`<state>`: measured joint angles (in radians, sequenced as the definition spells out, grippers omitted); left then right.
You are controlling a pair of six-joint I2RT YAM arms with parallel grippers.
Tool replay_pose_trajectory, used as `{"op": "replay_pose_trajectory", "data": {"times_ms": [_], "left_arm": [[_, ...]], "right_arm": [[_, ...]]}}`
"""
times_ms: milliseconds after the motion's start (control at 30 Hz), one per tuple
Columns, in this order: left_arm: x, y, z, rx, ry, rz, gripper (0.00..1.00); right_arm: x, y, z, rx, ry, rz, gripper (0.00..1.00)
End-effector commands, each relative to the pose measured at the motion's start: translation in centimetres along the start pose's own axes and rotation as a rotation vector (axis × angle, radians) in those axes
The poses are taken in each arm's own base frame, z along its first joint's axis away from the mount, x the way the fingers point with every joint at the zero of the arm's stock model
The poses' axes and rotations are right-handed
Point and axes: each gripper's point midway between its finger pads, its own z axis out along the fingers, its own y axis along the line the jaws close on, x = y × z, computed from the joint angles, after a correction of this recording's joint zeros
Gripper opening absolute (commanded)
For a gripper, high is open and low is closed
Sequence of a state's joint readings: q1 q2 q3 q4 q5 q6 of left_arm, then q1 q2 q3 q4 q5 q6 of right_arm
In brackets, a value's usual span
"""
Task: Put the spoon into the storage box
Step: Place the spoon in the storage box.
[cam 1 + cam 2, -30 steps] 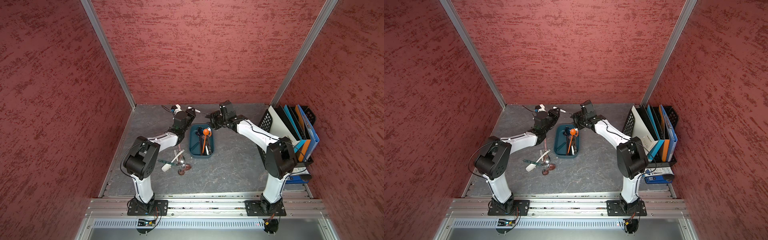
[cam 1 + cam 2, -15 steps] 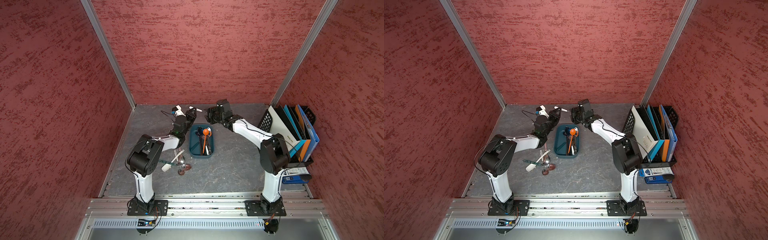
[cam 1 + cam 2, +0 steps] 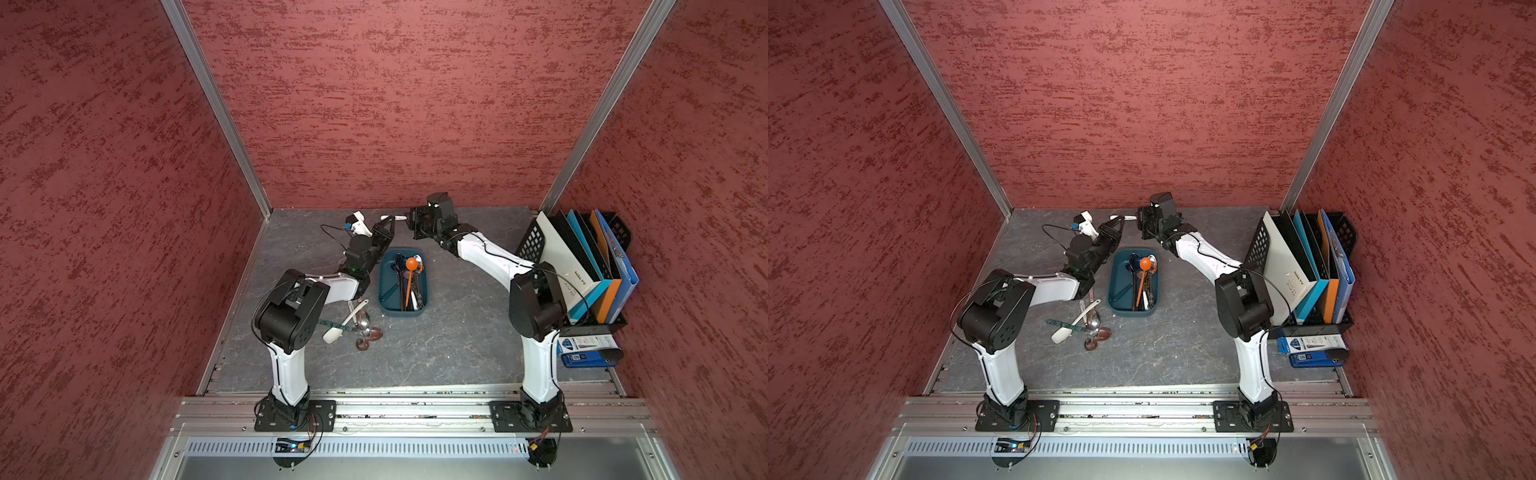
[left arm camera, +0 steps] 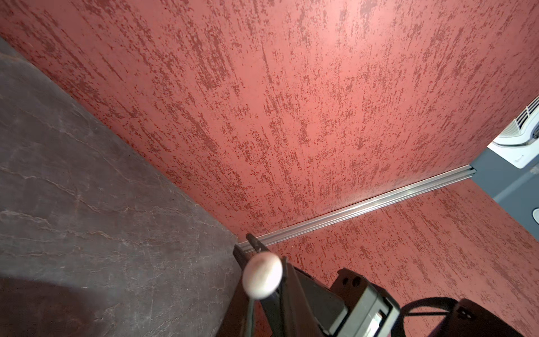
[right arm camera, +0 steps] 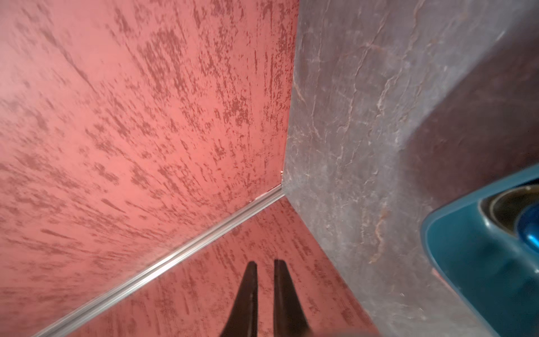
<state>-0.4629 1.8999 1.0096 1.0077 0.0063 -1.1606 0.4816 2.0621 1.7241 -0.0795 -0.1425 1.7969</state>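
Observation:
My left gripper point(image 3: 390, 224) hangs near the back wall, shut on a white spoon point(image 3: 392, 217) whose handle sticks out sideways toward the right gripper. The left wrist view shows the spoon's rounded white end point(image 4: 262, 278) pinched between the dark fingers point(image 4: 291, 280). My right gripper point(image 3: 413, 226) is close beside the spoon's free end, and its jaws point(image 5: 265, 262) are closing. The teal storage box point(image 3: 384, 305) lies on the table just in front of both grippers and holds several spoons, among them an orange one point(image 3: 410, 266). A corner of the box point(image 5: 466, 262) shows in the right wrist view.
Several loose spoons point(image 3: 353, 326) lie in a pile left of the box, near the left arm. A black mesh rack with folders point(image 3: 582, 266) stands at the right edge, with a blue packet point(image 3: 586, 351) in front of it. Red walls close in the back and both sides.
The right jaws have gone from part open to nearly shut. The right gripper has drifted toward the back wall and closer to the left one, which is still carrying the white spoon.

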Motion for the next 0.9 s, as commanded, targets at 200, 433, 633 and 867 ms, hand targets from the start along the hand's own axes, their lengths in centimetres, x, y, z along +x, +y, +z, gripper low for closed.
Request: {"op": "replay_pose_trajectory", "data": {"times_ms": [200, 433, 633, 867], "left_arm": [[2.5, -0.2, 0.2, 0.029, 0.217, 0.077, 0.66], [2.8, 1.4, -2.4, -0.139, 0.394, 0.244, 1.00], [1.6, 4.9, -8.1, -0.401, 0.529, 0.350, 1.00], [-1.4, 7.2, -15.8, -0.726, 0.680, 0.464, 1.00]], "right_arm": [[-0.3, -1.6, 0.2, 0.044, 0.007, 0.009, 0.00], [-3.6, -3.9, -1.4, 0.151, 0.005, -0.054, 0.00], [-4.0, -5.1, -1.8, 0.201, 0.144, -0.175, 0.00], [-0.4, -9.6, -3.4, 0.460, 0.479, -0.579, 0.00]]}}
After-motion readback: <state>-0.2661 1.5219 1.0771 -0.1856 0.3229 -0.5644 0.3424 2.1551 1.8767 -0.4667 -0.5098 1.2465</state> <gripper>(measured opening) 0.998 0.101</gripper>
